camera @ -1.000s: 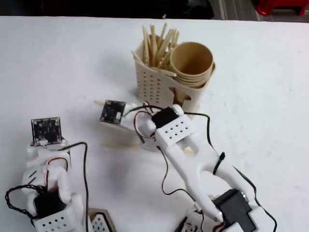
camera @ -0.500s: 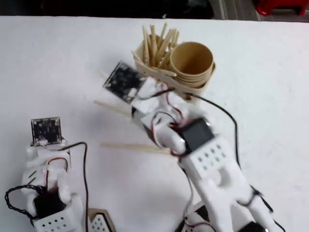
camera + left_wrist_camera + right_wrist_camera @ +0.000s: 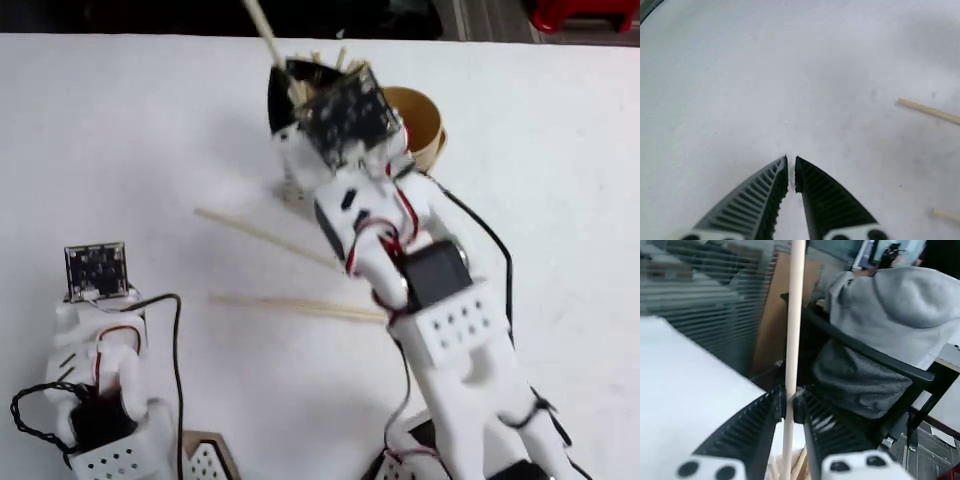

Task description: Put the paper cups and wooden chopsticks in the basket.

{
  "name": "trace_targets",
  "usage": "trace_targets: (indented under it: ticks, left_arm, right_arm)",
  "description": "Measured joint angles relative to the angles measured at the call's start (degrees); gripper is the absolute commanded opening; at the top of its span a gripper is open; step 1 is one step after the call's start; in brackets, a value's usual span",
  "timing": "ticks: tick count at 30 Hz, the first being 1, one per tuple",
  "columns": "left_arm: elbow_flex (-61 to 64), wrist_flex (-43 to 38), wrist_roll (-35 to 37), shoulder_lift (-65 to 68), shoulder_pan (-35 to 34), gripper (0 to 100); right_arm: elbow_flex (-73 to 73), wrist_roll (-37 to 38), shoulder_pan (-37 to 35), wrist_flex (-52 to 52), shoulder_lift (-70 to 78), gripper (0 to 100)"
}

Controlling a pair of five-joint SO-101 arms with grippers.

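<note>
- Two sticks lie loose on the white table (image 3: 120,130): a slanted chopstick (image 3: 268,238) and a level chopstick (image 3: 300,306). They are apart from each other, both well clear of the right gripper, and each runs up to the right arm (image 3: 440,320) at one end.
- That right gripper (image 3: 290,88) hangs above the basket (image 3: 293,165), clenched on a held chopstick (image 3: 262,30). The stick juts out past the fingertips and leans away from the basket.
- In the right wrist view the jaws meet on the stick near their tips, one on each side and both touching the wood. The stick passes straight through the grip and is raised clear of the table.
- Directly under this hand, standing chopsticks (image 3: 342,57) poke up out of the basket in a loose bundle.
- Just beside the hand, on the side away from the other arm, nested paper cups (image 3: 425,120) sit in the basket with their mouths up. How many are stacked cannot be told.
- Left gripper (image 3: 791,161) — jaws pressed together with nothing between them, low over bare table and well apart from the basket.
- Ahead of its tips, off toward the right arm's side, the ends of the two loose sticks lie flat, clear of the fingers and untouched.
</note>
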Motion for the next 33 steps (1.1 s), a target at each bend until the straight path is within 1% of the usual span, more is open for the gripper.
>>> trace_targets:
  ticks: [4,9,11,14,15,17,21,22,24,26,33]
  left_arm:
    - [0.00,0.00,0.00,0.00,0.00,5]
    - [0.00,0.00,0.00,0.00,0.00,5]
    - [0.00,0.00,0.00,0.00,0.00,5]
    - [0.00,0.00,0.00,0.00,0.00,5]
    - [0.00,0.00,0.00,0.00,0.00,5]
    - [0.00,0.00,0.00,0.00,0.00,5]
    - [0.00,-0.35,0.00,0.00,0.00,5]
    - [0.00,-0.35,0.00,0.00,0.00,5]
    - [0.00,-0.44,0.00,0.00,0.00,5]
    - [0.00,-0.44,0.00,0.00,0.00,5]
    - [0.26,-0.44,0.00,0.00,0.00,5]
  right_arm:
    - [0.00,-3.60,2.64,-7.74,6.42,2.0]
    - [0.00,-9.41,5.98,-13.10,14.95,2.6]
    - [0.00,-10.46,7.03,-14.42,17.67,6.2]
    - [0.09,-10.99,7.47,-14.77,19.52,16.2]
    - [0.09,-11.08,7.38,-14.77,19.52,17.0]
    - [0.09,-11.08,7.12,-13.71,19.52,14.5]
    - [0.09,-11.08,7.30,-8.70,16.88,2.9]
    - [0.09,-11.08,7.38,-6.68,15.03,1.3]
    - [0.09,-11.08,7.30,-2.02,10.37,2.7]
    - [0.09,-11.08,7.12,3.69,5.01,1.9]
    - [0.00,-10.99,10.81,28.66,-13.54,1.8]
